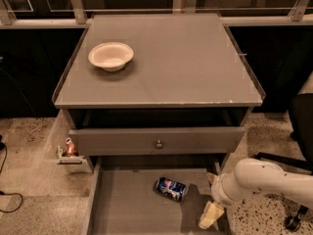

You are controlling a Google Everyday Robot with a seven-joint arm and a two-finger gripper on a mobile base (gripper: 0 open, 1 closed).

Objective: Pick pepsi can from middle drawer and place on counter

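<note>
My gripper (211, 215) hangs low in the bottom right of the frame, over the right side of the open drawer (122, 209). It is open. My white arm (264, 180) comes in from the right edge, bent down toward it.

The blue can (171, 188) lies on its side on the bare drawer floor, near the bottom middle of the frame. It is near my gripper, a bit to the left and farther back. They do not touch.

Above the can in the frame is a closed drawer front (195, 140) with a small round knob (159, 144). At the left, in a clear bin beside the cabinet, sits a little red can (71, 147). That one is not mine to grab.

Farther back is the big grey counter (186, 67). A white bowl (111, 56) sits in the upper left part of it.

I think I am at the reaching step. The can is not picked up yet. Next I should slide left and a bit back, get around the can's round body, and squeeze it. Then I lift it up past the drawer front and set it on a bare spot of the counter, away from the bowl. The can may roll if I bump it.
</note>
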